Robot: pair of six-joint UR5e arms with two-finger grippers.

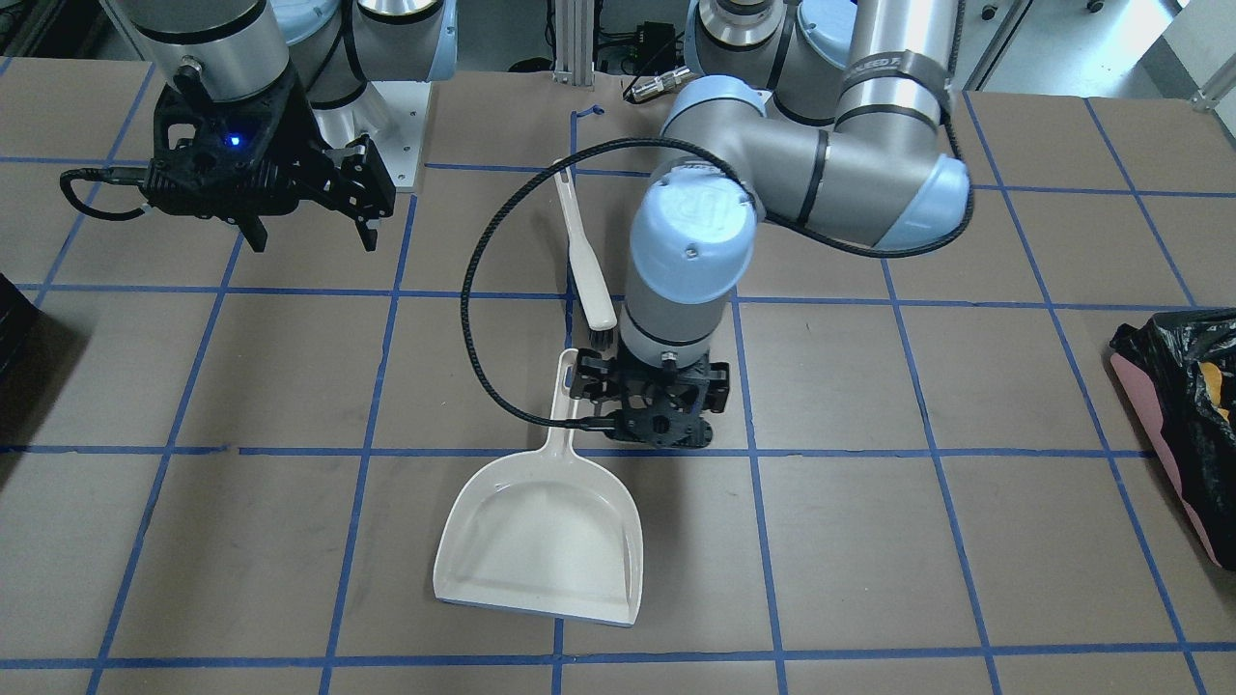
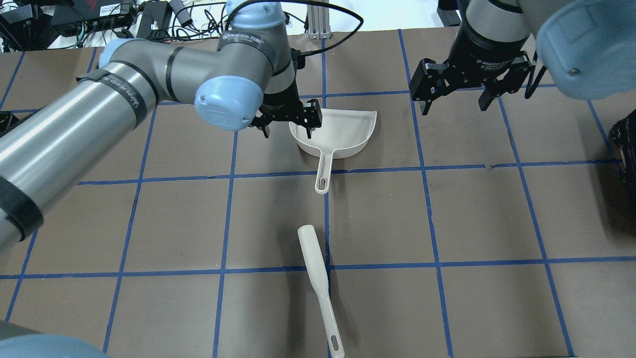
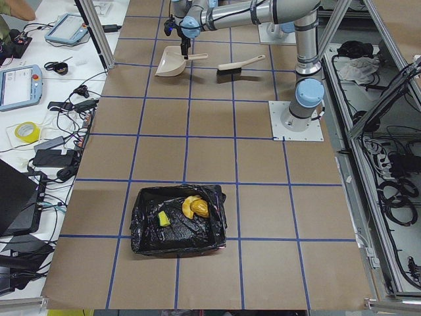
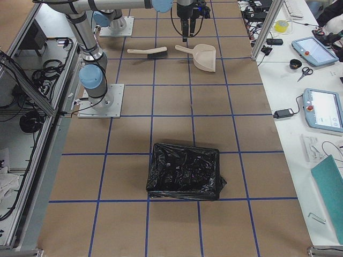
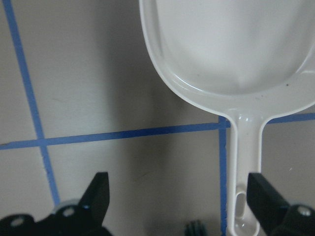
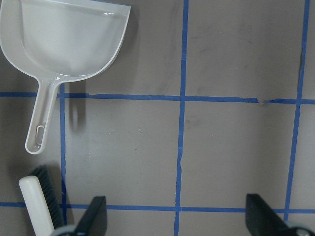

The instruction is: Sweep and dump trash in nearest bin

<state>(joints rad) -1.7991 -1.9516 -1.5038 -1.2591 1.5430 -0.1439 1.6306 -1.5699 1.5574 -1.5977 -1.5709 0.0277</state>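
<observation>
Looking basically done: the small yellowish trash pieces (image 3: 195,208) sit inside the pink-sided bin lined with crinkled black plastic (image 3: 177,242). The white plastic dustpan (image 2: 343,130) lies empty on the table, near the white black-bristled brush (image 2: 318,278). The left gripper (image 2: 285,122) hovers by the pan, released and holding nothing. The right gripper (image 2: 454,97) is spread and empty too. Next, I'd guess, just lift both arms clear.

Bright, even overhead light across my brown paper-covered table (image 1: 869,541). Soft shadow under my left arm (image 1: 690,241) beside white plastic dustpan (image 1: 541,541). My left wrist view soft, dustpan close and blurred. Sheen on crinkled black bin bag (image 3: 177,227).
</observation>
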